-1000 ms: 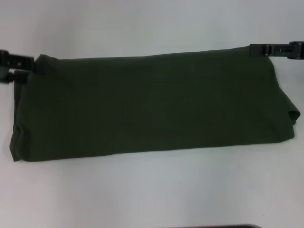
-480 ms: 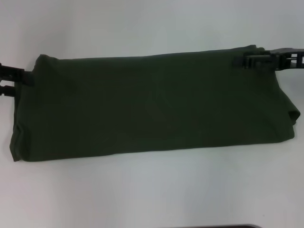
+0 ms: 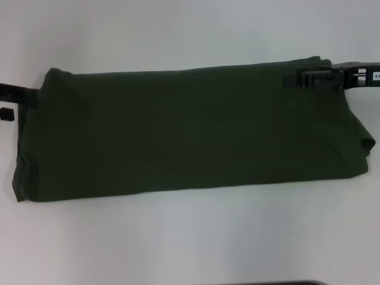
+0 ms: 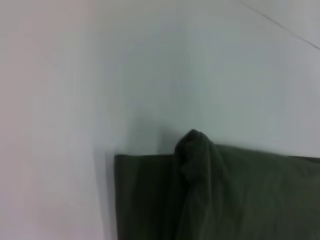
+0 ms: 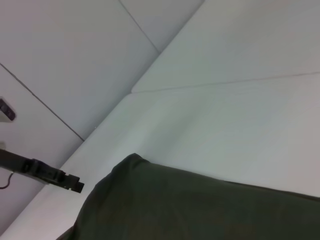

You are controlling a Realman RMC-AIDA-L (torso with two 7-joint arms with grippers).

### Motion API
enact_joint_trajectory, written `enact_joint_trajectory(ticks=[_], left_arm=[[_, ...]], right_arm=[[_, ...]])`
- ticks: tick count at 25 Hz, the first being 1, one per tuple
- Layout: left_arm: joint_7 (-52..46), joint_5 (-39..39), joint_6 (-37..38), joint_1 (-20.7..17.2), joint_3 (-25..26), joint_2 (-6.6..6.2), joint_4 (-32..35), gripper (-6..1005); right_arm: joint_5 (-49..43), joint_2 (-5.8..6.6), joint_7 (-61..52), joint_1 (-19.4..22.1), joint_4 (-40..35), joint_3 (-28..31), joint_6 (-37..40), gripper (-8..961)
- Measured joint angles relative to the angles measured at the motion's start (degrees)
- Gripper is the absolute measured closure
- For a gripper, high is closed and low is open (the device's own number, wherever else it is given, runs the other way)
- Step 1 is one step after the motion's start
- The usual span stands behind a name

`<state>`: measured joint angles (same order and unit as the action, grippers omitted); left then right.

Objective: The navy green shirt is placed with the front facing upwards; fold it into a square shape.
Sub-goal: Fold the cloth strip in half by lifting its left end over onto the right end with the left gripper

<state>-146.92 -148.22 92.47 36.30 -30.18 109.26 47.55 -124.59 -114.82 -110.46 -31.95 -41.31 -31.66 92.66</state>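
Observation:
The navy green shirt (image 3: 190,133) lies on the white table (image 3: 190,237) as a long dark olive band, plain side up, with no lettering showing. At its far right corner my right gripper (image 3: 292,78) reaches in over the fabric. It looks shut on that edge, which stands slightly raised. My left gripper (image 3: 18,104) sits just off the shirt's far left corner, open and holding nothing. The left wrist view shows that corner (image 4: 195,150) with a small bump of cloth. The right wrist view looks along the shirt (image 5: 200,205) to the left gripper (image 5: 55,176) farther off.
White table surface surrounds the shirt on all sides, and seams in it run behind the cloth (image 5: 150,40). A dark edge (image 3: 273,283) shows at the bottom of the head view. The shirt's right end (image 3: 365,145) bulges out unevenly.
My right gripper has moved left over the shirt's far right corner, and the edge there has not moved. My left gripper has pulled back left, away from the far left corner.

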Motion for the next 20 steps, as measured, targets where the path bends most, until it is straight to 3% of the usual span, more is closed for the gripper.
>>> enact_joint_trajectory(ticks=[10, 20], left_arm=[[-4.4, -4.7, -1.11, 1.31, -0.55, -1.36, -0.3, 263], [-4.72, -10.1, -0.58, 4.72, -1.85, -1.52, -4.92, 263]], right_arm=[[0.06, -0.18, -1.53, 0.16, -0.44, 0.55, 0.2, 152], [-0.01, 0.01, -1.61, 0.35, -0.43, 0.32, 0.0, 151]])
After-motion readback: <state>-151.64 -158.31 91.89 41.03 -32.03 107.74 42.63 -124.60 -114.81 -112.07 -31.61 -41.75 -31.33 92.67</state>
